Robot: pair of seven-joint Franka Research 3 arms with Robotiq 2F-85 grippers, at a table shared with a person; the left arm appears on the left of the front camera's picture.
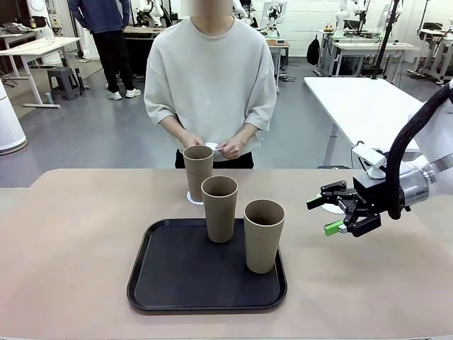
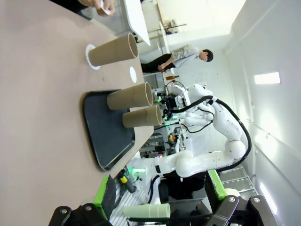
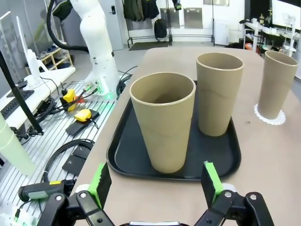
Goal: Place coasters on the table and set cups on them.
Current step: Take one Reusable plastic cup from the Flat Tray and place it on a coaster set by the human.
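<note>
Cups (image 1: pixel 263 235) stand upright, rims up, long axis vertical: two on the black tray (image 1: pixel 163 283) mid-frame, one behind on a coaster (image 1: pixel 191 199) on the bench (image 1: pixel 71 234). We see right gripper (image 1: pixel 322 216) and left gripper (image 2: pixel 157 190) jaws spread, empty.

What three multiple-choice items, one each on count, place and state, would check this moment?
1. How many cups stand on the black tray?
A one
B two
C three

2. Where is the far cup?
A on the black tray
B upright on a coaster on the table
C lying on its side on the table

3. How does the right gripper stand?
A open, holding nothing
B shut on a cup
C shut on a coaster

Key:
1 B, since two cups stand inside the tray's rim.
2 B, since a lacy white edge shows around its base, beyond the tray.
3 A, since its green pads are spread apart with nothing between them.
</note>
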